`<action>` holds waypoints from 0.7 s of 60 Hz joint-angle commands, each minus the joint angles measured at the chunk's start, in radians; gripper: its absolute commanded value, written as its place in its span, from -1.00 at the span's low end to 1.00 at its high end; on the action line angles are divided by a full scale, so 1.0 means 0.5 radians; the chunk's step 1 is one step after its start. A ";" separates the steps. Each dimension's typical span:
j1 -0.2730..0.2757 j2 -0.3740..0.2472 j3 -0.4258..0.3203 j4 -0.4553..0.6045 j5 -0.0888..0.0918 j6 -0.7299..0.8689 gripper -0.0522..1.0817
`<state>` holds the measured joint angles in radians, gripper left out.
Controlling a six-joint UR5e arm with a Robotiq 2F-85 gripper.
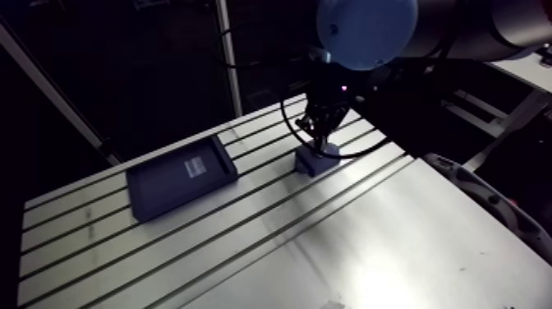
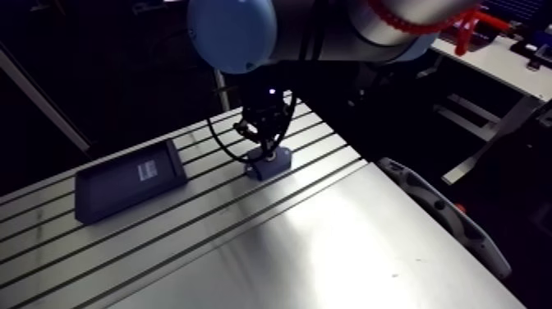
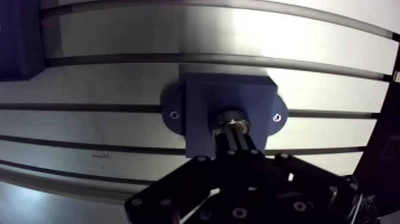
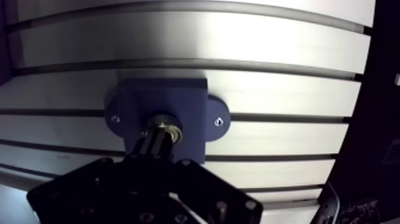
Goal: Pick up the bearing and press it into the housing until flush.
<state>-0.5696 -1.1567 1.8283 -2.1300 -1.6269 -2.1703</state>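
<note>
- Presently, the slotted aluminium table (image 1: 394,238) fills the lower and central part of the arm view. Its slots run from lower left towards upper right.
- A dark blue flat tray (image 1: 160,193) lies on the table at centre left of the arm view. It carries a small pale label (image 1: 195,167) on its floor.
- My gripper (image 3: 234,132) comes down from the upper centre of the arm view, directly over the housing. In the wrist view my two fingers (image 3: 229,143) are drawn together, with no gap visible between them. Their tips meet the bearing from above. I cannot tell whether they pinch any part of it.
- The housing (image 3: 202,113), a blue block with a rounded flange on each side, stands on the table. In the arm view it sits just right of centre in the upper half, well apart from the tray. Both flanges lie along one table slot.
- The bearing (image 3: 232,117), a metallic ring, sits in the bore at the top face of the housing, directly under my fingertips. Whether it is flush with the face cannot be determined.
- One small bright screw (image 3: 174,114) shows in each flange, on either side of the bearing.
</note>
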 commanded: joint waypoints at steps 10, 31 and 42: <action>0.001 0.002 0.005 0.000 0.000 0.001 0.99; 0.001 0.010 0.008 0.000 0.003 -0.002 0.99; 0.001 0.017 0.005 -0.011 0.003 -0.002 0.99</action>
<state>-0.5693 -1.1519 1.8316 -2.1306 -1.6256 -2.1712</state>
